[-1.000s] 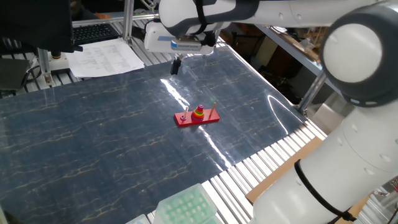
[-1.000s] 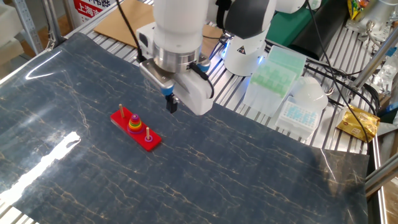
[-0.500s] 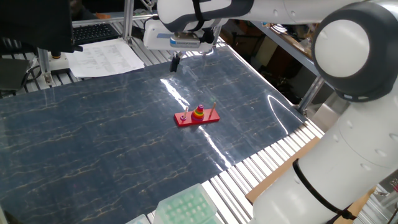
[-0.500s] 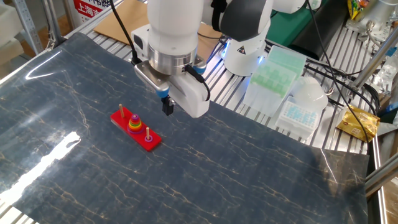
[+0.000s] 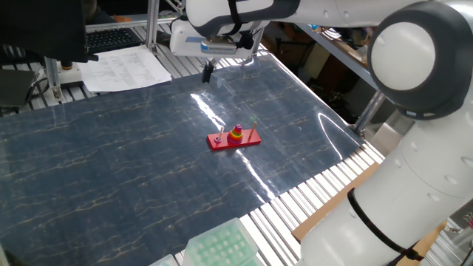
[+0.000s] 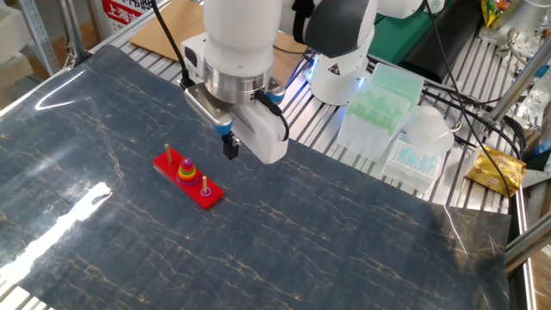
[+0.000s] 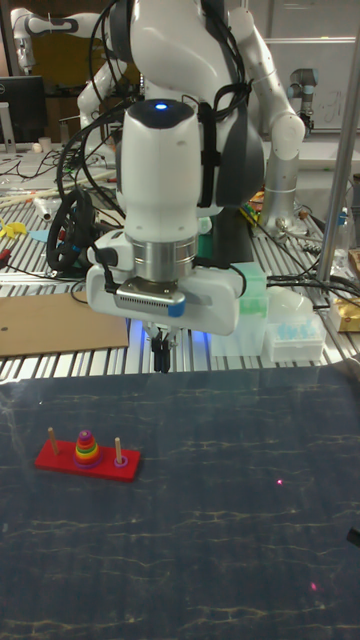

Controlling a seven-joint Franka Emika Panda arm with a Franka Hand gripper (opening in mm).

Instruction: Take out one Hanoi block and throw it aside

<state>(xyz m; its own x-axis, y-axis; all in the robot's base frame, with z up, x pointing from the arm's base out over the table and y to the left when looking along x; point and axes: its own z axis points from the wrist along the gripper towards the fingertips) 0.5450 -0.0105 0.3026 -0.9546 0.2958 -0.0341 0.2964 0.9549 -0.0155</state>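
Note:
The Hanoi block is the tiny magenta-purple ring on top of the stack of red, yellow and green rings on the middle peg of the flat red base. That top ring also shows in the other fixed view as Hanoi block and in the tall view as Hanoi block. My gripper hangs above the dark mat, off to one side of the base and clear of it. Its fingers are shut and hold nothing. The gripper is beyond the base in one fixed view, and the gripper is up and right of it in the tall view.
A green tube rack and a white box stand off the mat beside the arm's base. The same green rack shows at the near edge in the other fixed view. Papers and flat cardboard rest on the slatted table.
The gripper has drifted a little further from the ring stack, staying shut. The rings and base have not moved.

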